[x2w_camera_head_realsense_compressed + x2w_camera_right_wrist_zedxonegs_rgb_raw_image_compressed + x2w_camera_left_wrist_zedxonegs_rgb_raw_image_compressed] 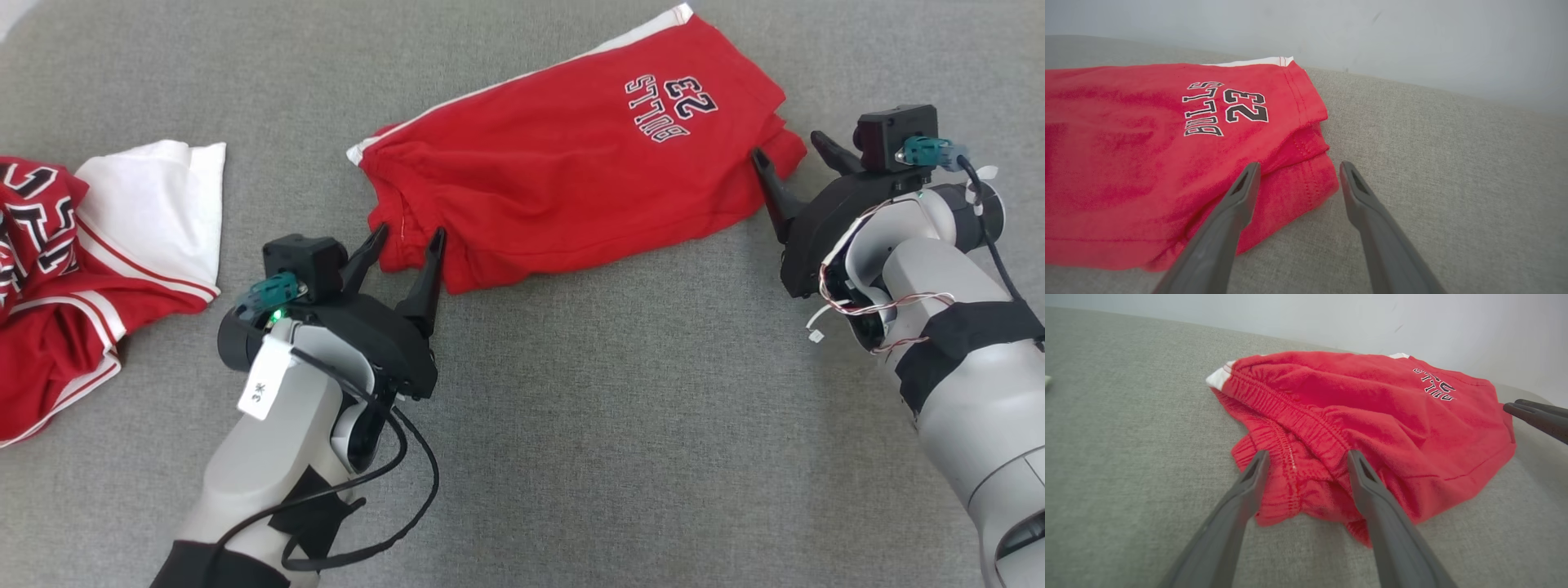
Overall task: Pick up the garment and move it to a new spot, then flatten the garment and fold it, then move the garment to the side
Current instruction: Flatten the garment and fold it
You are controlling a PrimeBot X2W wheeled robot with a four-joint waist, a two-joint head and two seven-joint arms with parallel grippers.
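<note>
In the middle of the grey woven surface, toward its far edge, lie the red shorts, stretched slantwise with the waistband at the robot's left and the leg hems at its right. They look folded once lengthwise: in the right wrist view the two leg hems sit stacked one on the other, and the "BULLS 23" print faces up. I'd judge the placing and flattening mostly done, though the elastic waistband is bunched and a lower layer pokes out at the near corner. What seems left is a crosswise fold and then carrying the bundle to the side.

The left gripper stands at the waistband corner with its fingers spread wide, straddling the cloth's edge and pinching nothing; the left wrist view shows the two tips resting on or just over the red fabric. The right gripper is at the hem end, also spread, one tip over the cloth and the other just beside it above the bare surface. Neither holds anything.

The surface is a plain, slightly nubby grey fabric, like upholstery, and it runs up to a pale blank wall. Well apart at the robot's far left sits a crumpled red and white jersey, untouched.
</note>
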